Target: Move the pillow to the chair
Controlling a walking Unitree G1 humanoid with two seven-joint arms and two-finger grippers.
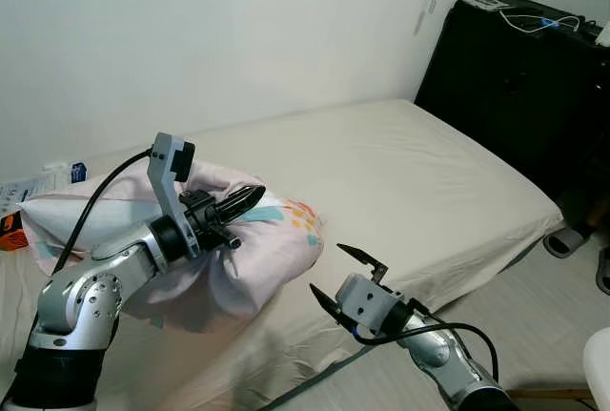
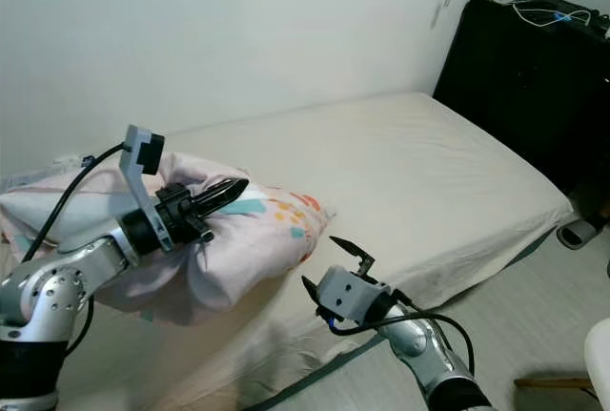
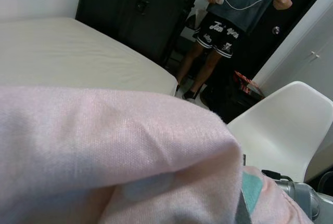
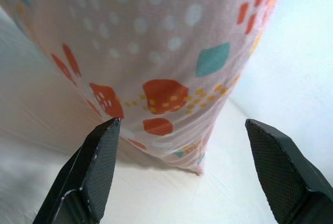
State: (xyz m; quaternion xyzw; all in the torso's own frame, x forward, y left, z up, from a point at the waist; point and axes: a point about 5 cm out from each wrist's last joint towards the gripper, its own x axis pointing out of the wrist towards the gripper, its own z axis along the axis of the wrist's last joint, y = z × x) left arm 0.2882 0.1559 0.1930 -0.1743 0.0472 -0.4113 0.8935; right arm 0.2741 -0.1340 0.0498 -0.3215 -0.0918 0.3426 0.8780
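Where wrist looks: person (image 3: 235, 5), chair (image 3: 276, 130).

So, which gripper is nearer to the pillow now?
Left. The left gripper holds the pillow, fingers shut. The right gripper is open beside the pillow's corner, not touching.

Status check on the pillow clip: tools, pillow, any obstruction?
Left tool shut, holding the pillow. Right tool open, just short of its corner. Pillow held over the bed. Person beyond the chair.
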